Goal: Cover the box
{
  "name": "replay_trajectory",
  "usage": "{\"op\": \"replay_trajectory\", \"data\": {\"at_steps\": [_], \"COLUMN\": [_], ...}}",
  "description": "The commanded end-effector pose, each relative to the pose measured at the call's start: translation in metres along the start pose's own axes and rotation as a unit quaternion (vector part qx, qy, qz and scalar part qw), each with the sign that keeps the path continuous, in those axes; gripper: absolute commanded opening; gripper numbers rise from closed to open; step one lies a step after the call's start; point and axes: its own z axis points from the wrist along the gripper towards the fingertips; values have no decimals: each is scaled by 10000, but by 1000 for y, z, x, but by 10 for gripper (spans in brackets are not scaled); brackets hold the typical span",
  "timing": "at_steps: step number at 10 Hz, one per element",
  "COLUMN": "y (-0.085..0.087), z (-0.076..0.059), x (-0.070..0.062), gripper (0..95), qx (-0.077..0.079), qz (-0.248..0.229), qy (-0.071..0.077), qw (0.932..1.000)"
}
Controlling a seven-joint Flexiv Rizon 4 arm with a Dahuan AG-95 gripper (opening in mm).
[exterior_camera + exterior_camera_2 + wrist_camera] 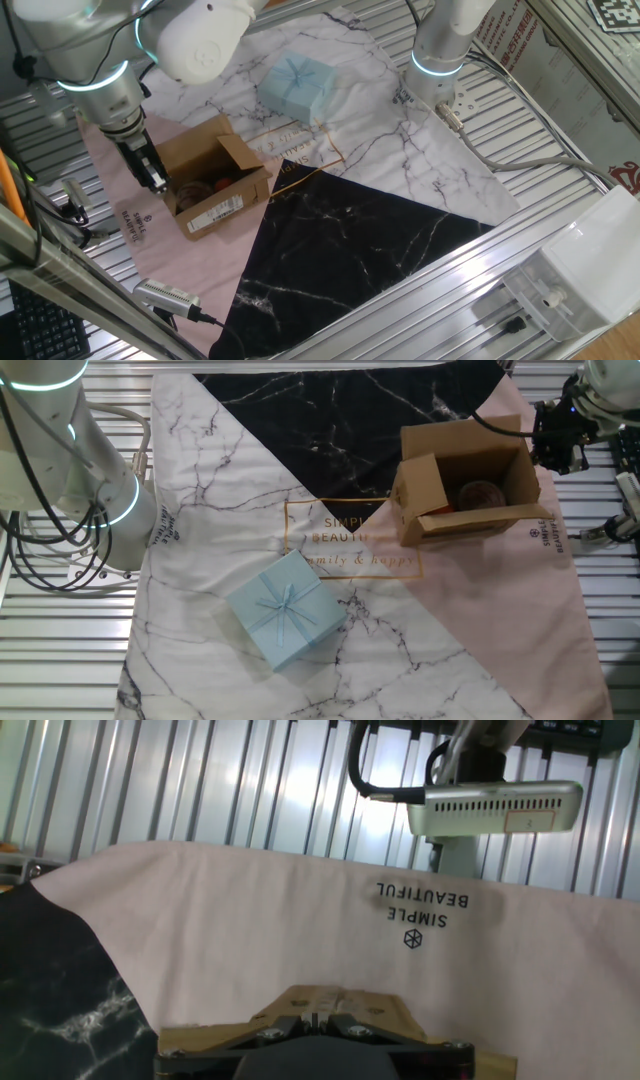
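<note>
The box (213, 208) is a small brown carton standing open on the pink part of the cloth, with a white label on its long near side. In the other fixed view the box (470, 525) has its flaps up or spread, and a dark reddish round item (482, 493) lies inside. My gripper (155, 180) hangs at the carton's short end, just outside the end flap. It shows at the carton's right end in the other fixed view, gripper (550, 448). In the hand view the gripper (315, 1018) is shut, fingertips together, with the brown flap (330, 1003) right below them.
A pale blue gift package (297, 85) with a ribbon lies on the white marble cloth, package (285, 610). A second arm's base (90, 490) stands at the cloth's edge. A white boxy device with a cable (495, 808) lies on the slatted metal table beyond the pink cloth.
</note>
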Motion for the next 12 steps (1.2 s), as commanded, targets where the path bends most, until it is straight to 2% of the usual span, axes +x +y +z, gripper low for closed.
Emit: {"op": "replay_trajectory", "data": {"at_steps": [1, 12], "y": [0, 2], "z": [-2, -3], "x": [1, 9], "gripper": [0, 0], "qx": [-2, -10], "qz": [-3, 59], "qy": [9, 26], "qw": [10000, 10000]}}
